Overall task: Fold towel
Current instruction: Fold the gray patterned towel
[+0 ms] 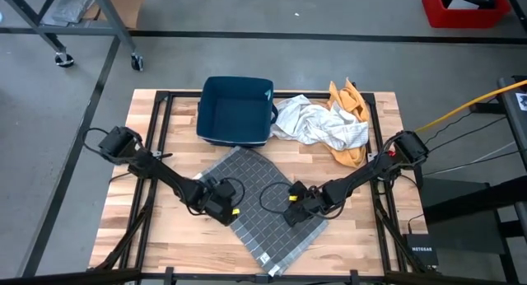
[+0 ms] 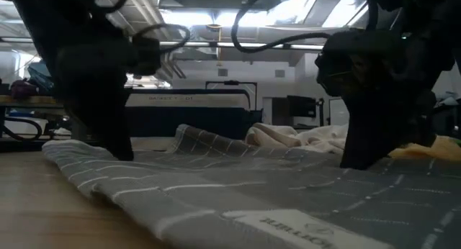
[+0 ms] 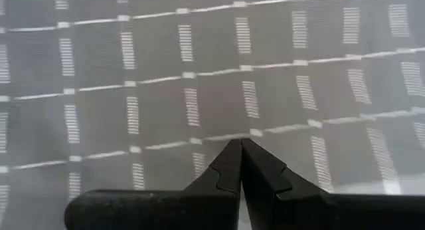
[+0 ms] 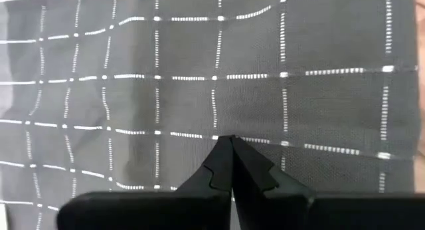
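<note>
A grey towel (image 1: pixel 262 204) with a white check pattern lies spread flat on the wooden table, turned like a diamond. Its label corner (image 1: pixel 265 259) points to the near edge. My left gripper (image 1: pixel 224 211) is shut, with its tips down on the towel's left part. My right gripper (image 1: pixel 293 214) is shut too, tips down on the towel's right part. The low view shows both coming down onto the cloth, the left gripper (image 2: pixel 121 154) and the right gripper (image 2: pixel 354 161). My left gripper sets its shut fingertips (image 3: pixel 240 150) on the towel's flat top surface (image 3: pixel 219 117), slanting down from the table's left. No cloth shows between the fingers. The towel lies flat under them. My right gripper sets its shut fingertips (image 4: pixel 229 142) on the towel's top surface (image 4: pixel 219 104), slanting down from the table's right. No cloth shows between the fingers, and the towel stays flat on the table.
A dark blue bin (image 1: pixel 235 110) stands at the far middle of the table. Beside it, at the far right, lies a crumpled white cloth (image 1: pixel 317 124) on an orange cloth (image 1: pixel 352 104). Black frame rails (image 1: pixel 165 120) run along the table's sides.
</note>
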`<state>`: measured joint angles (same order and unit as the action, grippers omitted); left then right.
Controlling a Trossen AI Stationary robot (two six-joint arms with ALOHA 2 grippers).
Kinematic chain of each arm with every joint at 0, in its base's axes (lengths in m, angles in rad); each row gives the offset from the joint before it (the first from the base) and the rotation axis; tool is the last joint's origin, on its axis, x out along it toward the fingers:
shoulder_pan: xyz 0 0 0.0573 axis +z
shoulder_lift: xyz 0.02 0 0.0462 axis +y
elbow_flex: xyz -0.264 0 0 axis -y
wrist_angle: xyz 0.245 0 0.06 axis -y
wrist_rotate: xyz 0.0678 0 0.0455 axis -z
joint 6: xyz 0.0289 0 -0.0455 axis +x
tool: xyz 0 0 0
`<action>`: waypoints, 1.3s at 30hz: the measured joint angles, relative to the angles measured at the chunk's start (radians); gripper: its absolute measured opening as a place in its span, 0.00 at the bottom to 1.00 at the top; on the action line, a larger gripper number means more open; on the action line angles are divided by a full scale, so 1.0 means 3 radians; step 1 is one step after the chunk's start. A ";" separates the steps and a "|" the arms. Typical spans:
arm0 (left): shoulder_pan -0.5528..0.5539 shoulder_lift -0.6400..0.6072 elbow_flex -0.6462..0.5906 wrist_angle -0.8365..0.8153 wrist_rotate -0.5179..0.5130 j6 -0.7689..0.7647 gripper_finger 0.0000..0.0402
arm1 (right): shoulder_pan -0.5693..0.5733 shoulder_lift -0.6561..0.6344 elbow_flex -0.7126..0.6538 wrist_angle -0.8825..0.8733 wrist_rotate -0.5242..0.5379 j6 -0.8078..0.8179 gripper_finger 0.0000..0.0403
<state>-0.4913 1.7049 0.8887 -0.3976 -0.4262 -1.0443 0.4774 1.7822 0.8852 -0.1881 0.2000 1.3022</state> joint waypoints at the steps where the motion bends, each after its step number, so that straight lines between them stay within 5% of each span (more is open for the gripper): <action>1: 0.0025 0.0016 -0.0005 -0.0049 -0.0011 0.0000 0.01 | 0.0000 0.0003 0.0000 0.0046 -0.0013 0.0001 0.01; 14: 0.0135 -0.0133 0.0020 0.0124 -0.0016 0.0293 0.01 | -0.0009 0.0008 -0.0004 0.0247 -0.0093 -0.0282 0.03; 22: 0.0138 -0.0225 0.0042 0.0164 0.0077 0.0453 0.03 | -0.0008 0.0008 -0.0002 0.0255 -0.0243 -0.0728 0.27; 28: 0.0134 -0.0227 0.0042 0.0151 0.0217 0.0487 0.19 | -0.0009 -0.0011 0.0003 0.0254 -0.0549 -0.1419 0.44; 32: 0.0136 -0.0227 0.0042 0.0222 0.0266 0.0682 0.33 | -0.0009 -0.0064 0.0001 0.0120 -0.0846 -0.1966 0.46; 39: 0.0035 -0.0229 0.0042 0.0578 0.0560 0.1411 0.46 | -0.0026 -0.0261 -0.0001 -0.0363 -0.0847 -0.2631 0.46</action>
<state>-0.4808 1.6363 0.9012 -0.2244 -0.2581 -0.6209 0.4697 1.7040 0.8848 -0.2971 -0.0540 0.5130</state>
